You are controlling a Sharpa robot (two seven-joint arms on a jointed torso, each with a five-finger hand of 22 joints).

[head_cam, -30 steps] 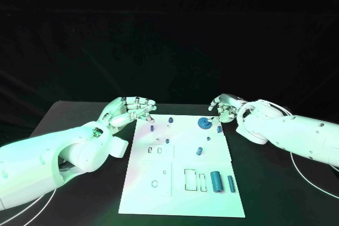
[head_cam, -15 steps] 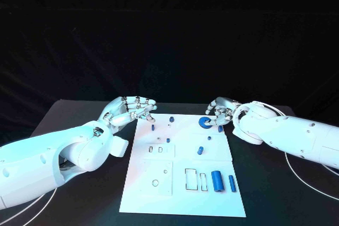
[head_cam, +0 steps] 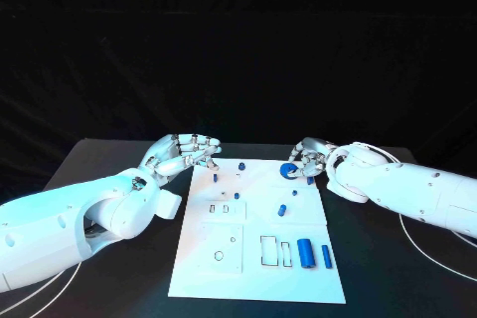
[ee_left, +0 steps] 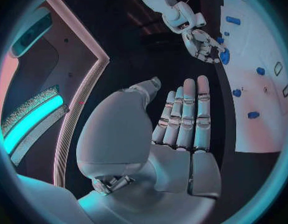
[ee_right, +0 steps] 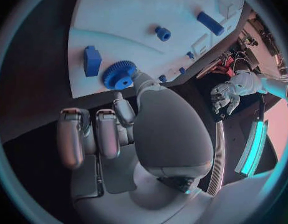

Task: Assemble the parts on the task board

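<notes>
A: Start at the frame's left. What is the left hand (head_cam: pixel 184 152) doing?

B: It hovers at the upper left corner of the task board (head_cam: pixel 254 259), fingers curled in a little, holding nothing. It has barely shifted over the last second.

A: And the board itself?

B: It lies mid-frame on the black desk (head_cam: pixel 109 159). Small blue pegs (head_cam: pixel 282 210) dot its upper half, and two blue cylinders (head_cam: pixel 305 252) lie side by side at lower right.

A: What changed on the right?

B: The right hand (head_cam: pixel 310 156) has drawn in a little at the board's upper right corner. The blue gear (head_cam: pixel 288 170) sits under its fingertips; in the right wrist view a fingertip touches the gear (ee_right: pixel 119 74), beside a blue block (ee_right: pixel 92 60).

A: Is it gripped?

B: I cannot tell. I judge the hand is settling a grasp; fitting remains ahead.
</notes>
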